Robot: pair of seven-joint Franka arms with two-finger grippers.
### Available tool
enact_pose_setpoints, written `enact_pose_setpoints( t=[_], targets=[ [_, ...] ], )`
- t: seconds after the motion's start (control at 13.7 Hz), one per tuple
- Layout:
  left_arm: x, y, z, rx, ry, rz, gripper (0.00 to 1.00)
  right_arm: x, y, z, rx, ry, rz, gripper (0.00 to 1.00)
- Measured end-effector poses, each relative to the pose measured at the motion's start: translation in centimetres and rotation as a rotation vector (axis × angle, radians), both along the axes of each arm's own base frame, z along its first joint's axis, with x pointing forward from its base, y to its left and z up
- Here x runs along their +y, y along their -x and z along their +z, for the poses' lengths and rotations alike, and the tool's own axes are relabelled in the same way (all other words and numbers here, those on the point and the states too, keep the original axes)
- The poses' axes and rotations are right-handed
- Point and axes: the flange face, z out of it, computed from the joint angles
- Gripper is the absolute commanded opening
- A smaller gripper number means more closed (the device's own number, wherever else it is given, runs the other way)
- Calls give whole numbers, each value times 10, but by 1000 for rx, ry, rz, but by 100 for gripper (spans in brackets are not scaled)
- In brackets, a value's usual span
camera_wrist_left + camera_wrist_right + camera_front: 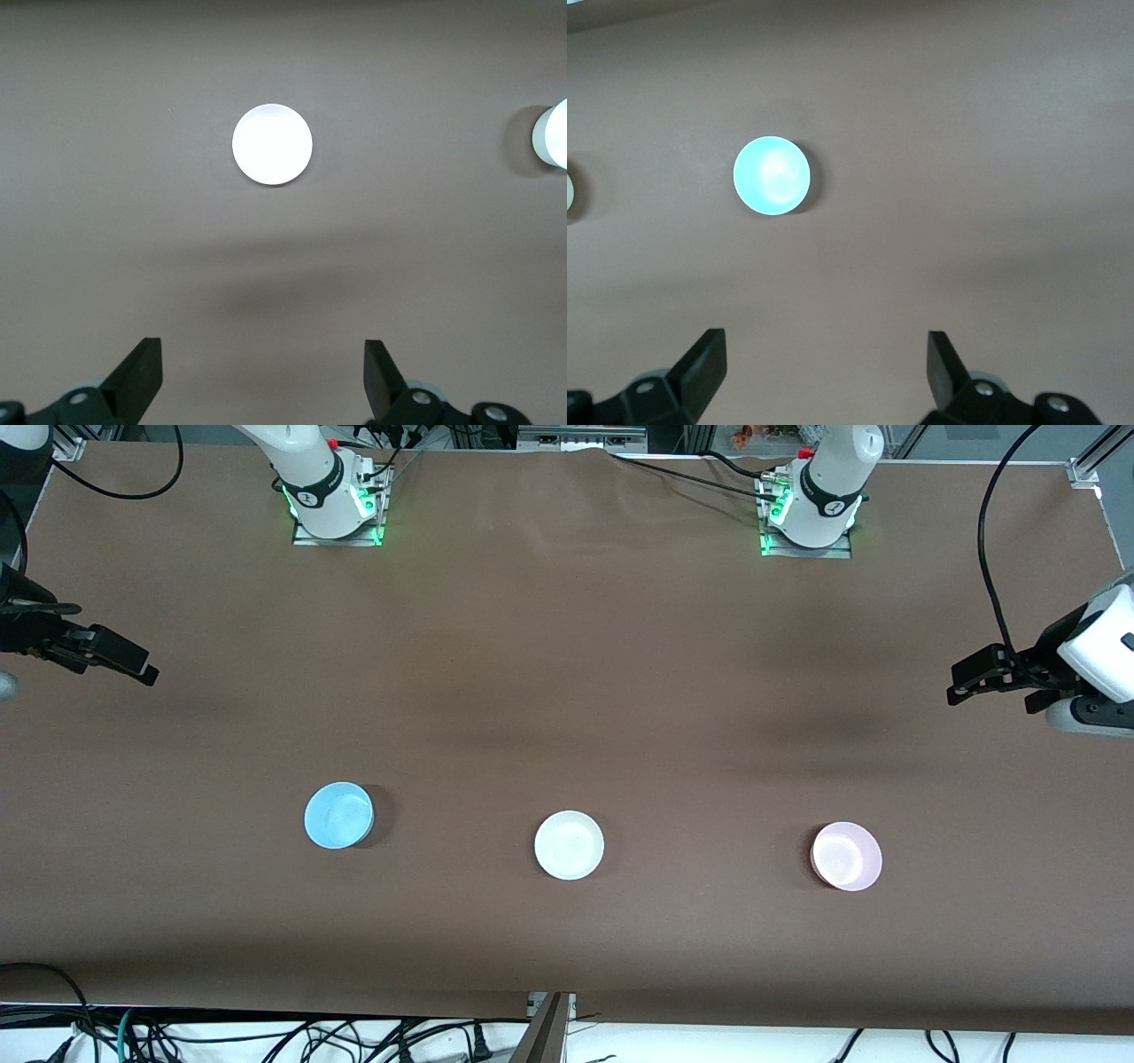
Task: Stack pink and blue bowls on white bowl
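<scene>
my left gripper (pixel 961 684) hangs in the air over the bare table at the left arm's end, fingers (pixel 142 372) spread wide apart, nothing between them. in the left wrist view i see both black fingertips apart with only brown table cover between, and the pink bowl (pixel 272 144) out ahead of them, washed out to near white there. a sliver of the white bowl (pixel 555 133) shows at the edge of that same view

my right gripper (pixel 133 662) hangs over the bare table at the right arm's end, released too, fingers (pixel 704 367) wide apart and holding nothing. the right wrist view shows the blue bowl (pixel 772 175) ahead of the fingertips, well apart from them, and a bit of the white bowl's rim (pixel 570 195) at the frame edge

right arm waiting, left arm moving slowly, neither touching any bowl

from the front view i see three bowls in a rough row on the brown table (pixel 567 691), all upright, all well apart from each other. blue bowl (pixel 338 815) toward the right arm's end, white bowl (pixel 569 845) in the middle between the other two, pink bowl (pixel 847 856) toward the left arm's end. blue bowl sits slightly farther from the front camera than the white and pink ones. nothing stacked yet, each bowl sits alone on the table cover

arm bases (pixel 332 496) stand along the table edge farthest from the front camera, green lights lit at both
</scene>
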Motion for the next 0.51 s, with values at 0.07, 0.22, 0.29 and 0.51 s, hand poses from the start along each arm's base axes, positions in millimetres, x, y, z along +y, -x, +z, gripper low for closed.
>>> enact_pose_setpoints(
  t=[0.07,0.22,0.29,0.51],
  targets=[
    [0,-1,-3,5,0,0,100,0,0,0,0,0,0,100],
    [2,-4,-9,18,0,2,100,0,0,0,0,0,0,100],
    [2,-5,-14,25,0,3,100,0,0,0,0,0,0,100],
    [1,-14,-31,40,1,2,100,0,0,0,0,0,0,99]
  ],
)
